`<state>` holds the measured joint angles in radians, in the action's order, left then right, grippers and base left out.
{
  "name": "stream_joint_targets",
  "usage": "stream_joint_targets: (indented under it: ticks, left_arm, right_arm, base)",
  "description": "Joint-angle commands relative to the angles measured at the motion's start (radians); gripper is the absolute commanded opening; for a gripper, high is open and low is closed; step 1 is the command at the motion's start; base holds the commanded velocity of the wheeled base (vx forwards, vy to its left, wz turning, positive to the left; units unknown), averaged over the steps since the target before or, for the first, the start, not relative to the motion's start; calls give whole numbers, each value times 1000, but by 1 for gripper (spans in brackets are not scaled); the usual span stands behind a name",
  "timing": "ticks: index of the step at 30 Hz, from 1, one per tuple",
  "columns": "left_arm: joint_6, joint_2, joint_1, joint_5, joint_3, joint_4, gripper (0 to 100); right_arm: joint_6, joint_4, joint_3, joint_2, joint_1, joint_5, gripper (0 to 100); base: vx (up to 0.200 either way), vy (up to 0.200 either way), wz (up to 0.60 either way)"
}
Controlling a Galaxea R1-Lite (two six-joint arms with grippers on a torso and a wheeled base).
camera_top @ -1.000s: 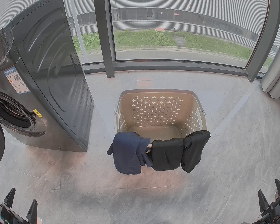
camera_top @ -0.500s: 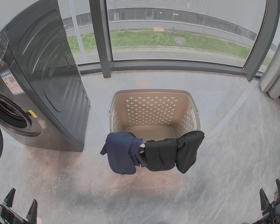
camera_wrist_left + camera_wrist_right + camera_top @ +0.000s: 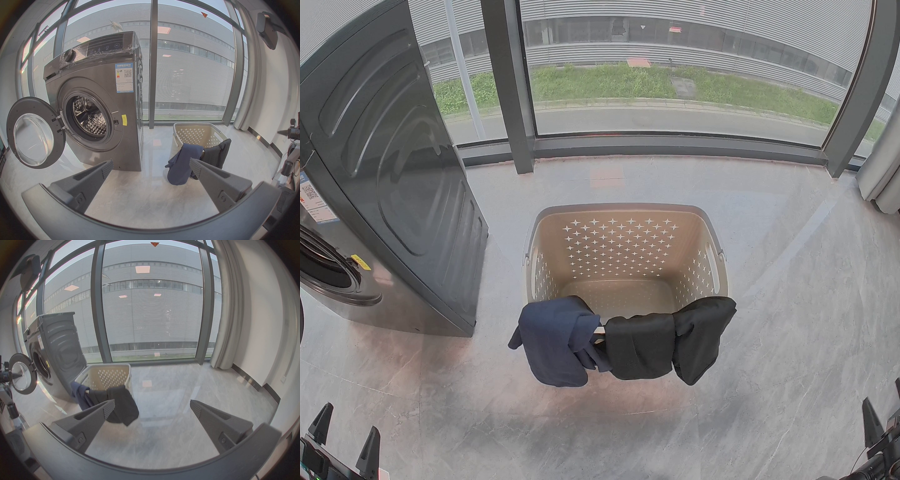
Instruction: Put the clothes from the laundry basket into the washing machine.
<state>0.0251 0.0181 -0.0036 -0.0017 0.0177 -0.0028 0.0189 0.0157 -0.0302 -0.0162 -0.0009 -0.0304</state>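
Observation:
A beige laundry basket (image 3: 625,250) stands on the floor ahead, before the window. Over its near rim hang a navy garment (image 3: 553,340) and a black garment (image 3: 665,344), side by side. The grey washing machine (image 3: 375,187) stands at the left, its round door (image 3: 34,132) swung open and its drum (image 3: 89,115) bare. My left gripper (image 3: 345,432) is low at the near left, open and holding nothing. My right gripper (image 3: 152,405) is low at the near right, also open and holding nothing. Both grippers are well short of the basket (image 3: 197,134).
Tall windows (image 3: 675,69) with dark frames run behind the basket. A pale curtain (image 3: 881,169) hangs at the far right. Bare marble floor (image 3: 800,350) surrounds the basket on all sides.
The whole head view has shifted: basket and machine now sit further left and lower in the picture. The clothes hang as before, and both grippers hold the same low posture.

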Motion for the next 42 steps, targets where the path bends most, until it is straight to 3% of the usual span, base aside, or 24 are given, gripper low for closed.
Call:
stream_joint_targets:
  ticks: [1,4,6,9,12,15,19,28,35,38,42]
  left_arm:
    - [3,-15,-1,0,-16,0,100]
    - [1,-15,-1,0,-16,0,100]
    - [1,-15,1,0,-16,0,100]
    - [4,-15,1,0,-18,0,100]
    - [9,-15,1,3,-16,0,100]
    - [7,-15,1,3,-16,0,100]
    - [7,-15,-1,2,-18,0,100]
    - [6,-15,1,2,-16,0,100]
    - [4,-15,-1,2,-18,0,100]
    - [4,-15,-1,2,-16,0,100]
    - [7,-15,-1,2,-16,0,100]
  right_arm:
    - [29,24,-145,-38,9,4,100]
    - [38,7,-157,-220,41,43,100]
    - [75,13,-126,-387,90,75,100]
    - [122,53,-109,-527,130,81,100]
    - [176,216,-105,-797,206,81,100]
    - [196,357,-86,-964,211,83,100]
    - [197,550,-54,-1162,216,83,100]
    - [211,796,-59,-1455,268,69,100]
    - [211,860,-97,-1578,311,61,100]
    - [211,894,-135,-1633,332,29,100]
    - [211,918,-163,-1693,375,24,100]
  base:
    - [0,0,0]
    - [0,0,0]
    - [0,0,0]
    - [0,0,0]
    - [0,0,0]
    - [0,0,0]
    - [0,0,0]
    - [0,0,0]
    - [0,0,0]
    - [0,0,0]
    - [0,0,0]
